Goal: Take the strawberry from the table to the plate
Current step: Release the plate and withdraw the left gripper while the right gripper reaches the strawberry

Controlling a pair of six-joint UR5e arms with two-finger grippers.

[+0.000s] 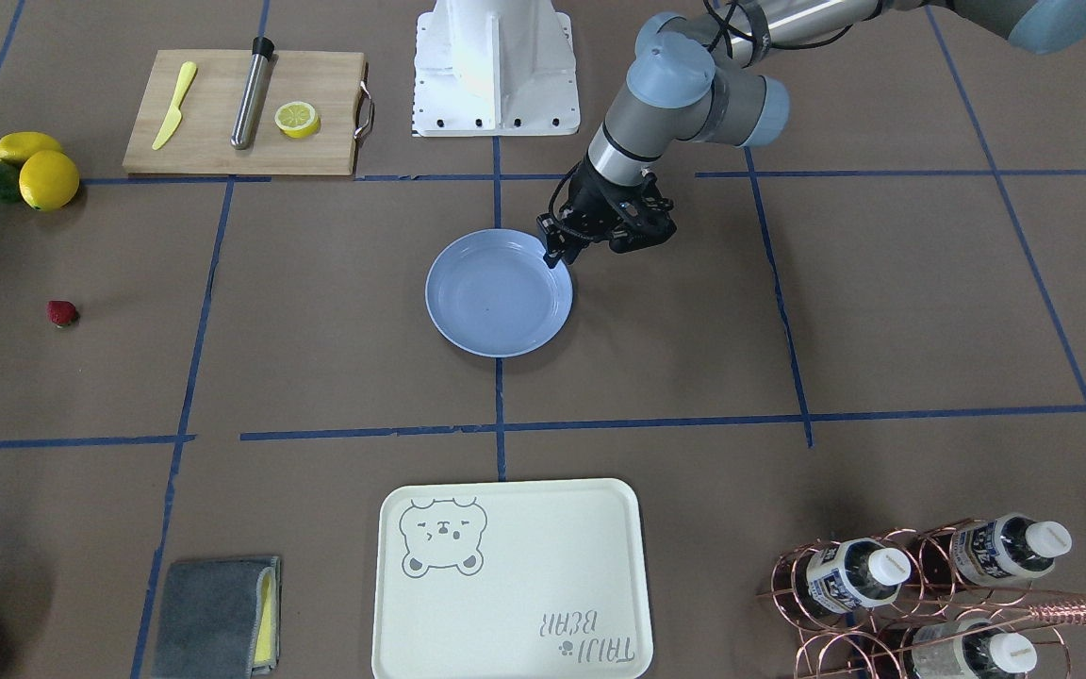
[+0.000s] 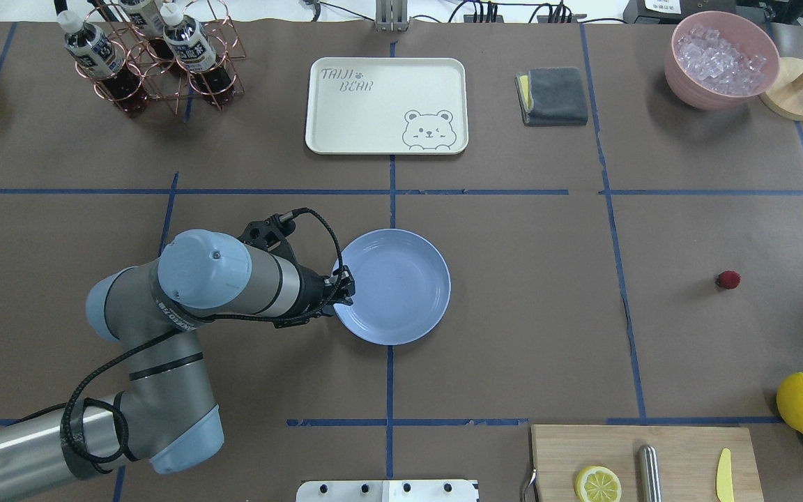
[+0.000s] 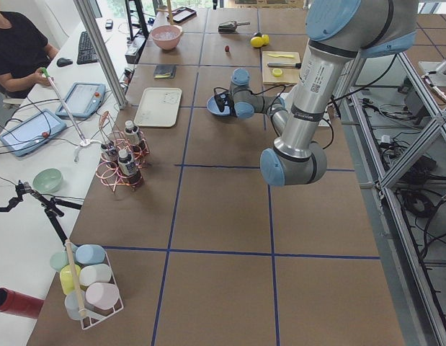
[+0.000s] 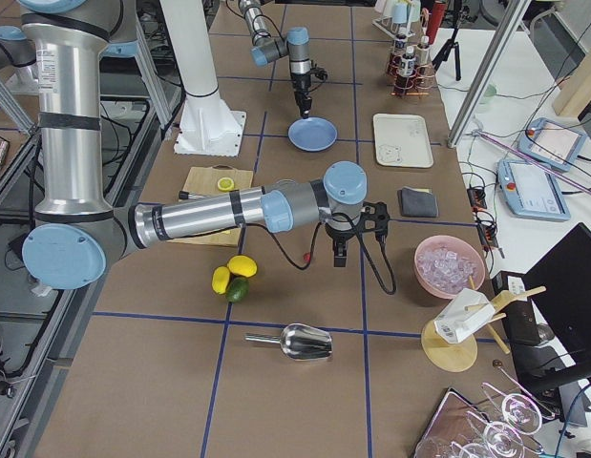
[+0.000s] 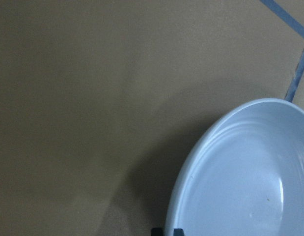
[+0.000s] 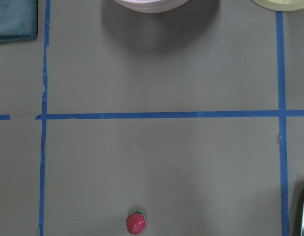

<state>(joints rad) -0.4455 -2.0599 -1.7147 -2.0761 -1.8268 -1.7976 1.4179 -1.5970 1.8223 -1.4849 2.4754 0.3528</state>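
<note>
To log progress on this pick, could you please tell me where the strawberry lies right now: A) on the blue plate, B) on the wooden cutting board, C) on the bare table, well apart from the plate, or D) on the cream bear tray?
C: the strawberry lies on the bare table, far to one side of the plate, which holds nothing.

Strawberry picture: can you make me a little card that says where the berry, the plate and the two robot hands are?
strawberry: on the table, alone, not held, far from the plate
plate: mid-table, empty
left gripper: at the plate's rim; open or shut unclear
right gripper: above the table; the strawberry shows at the bottom of its wrist view; open or shut unclear
job: berry not yet on plate
</note>
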